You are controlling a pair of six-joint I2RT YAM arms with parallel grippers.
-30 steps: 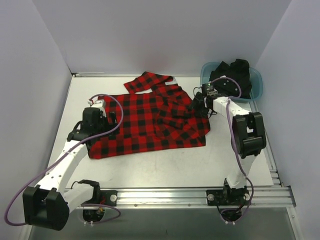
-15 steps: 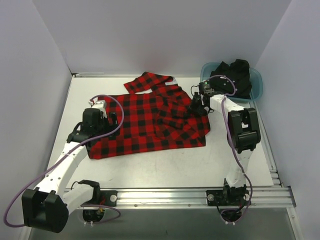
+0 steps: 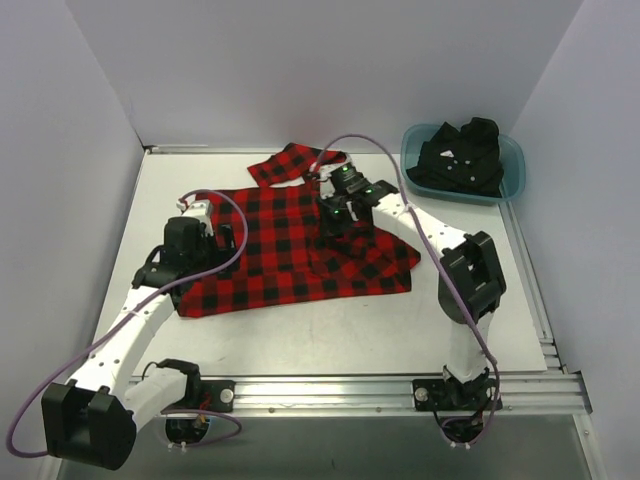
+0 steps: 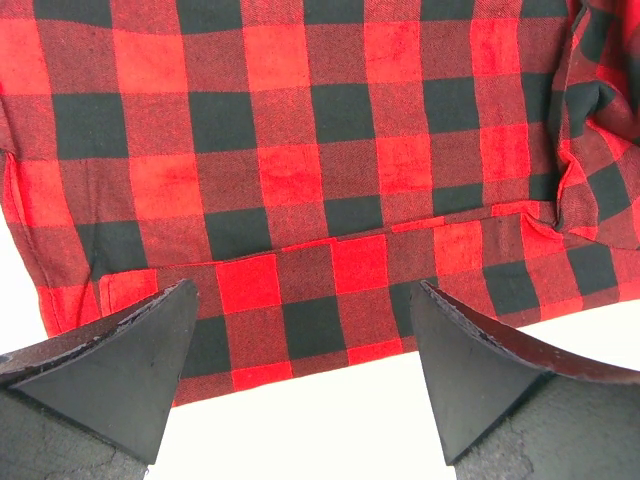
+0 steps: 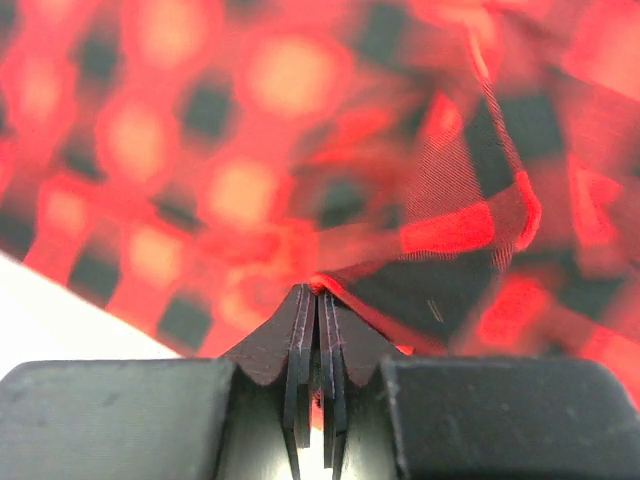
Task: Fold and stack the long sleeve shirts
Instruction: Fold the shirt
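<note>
right gripper (image 5: 315,295) clenched on red-and-black check flannel shirt (image 3: 270,260), 1 o'clock; carry fold low, taut; left gripper (image 4: 302,300) released at 9 o'clock hem.

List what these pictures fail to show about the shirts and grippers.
- Top view: where the right gripper pinches the flannel shirt is hidden under its own wrist.
- Right wrist view: the flannel is mostly blurred by the gripper's fast motion.
- Top view: the black shirt lies bunched in the teal tub; sleeves indistinguishable.
- Left wrist view: frame edges cut off the flannel.
</note>
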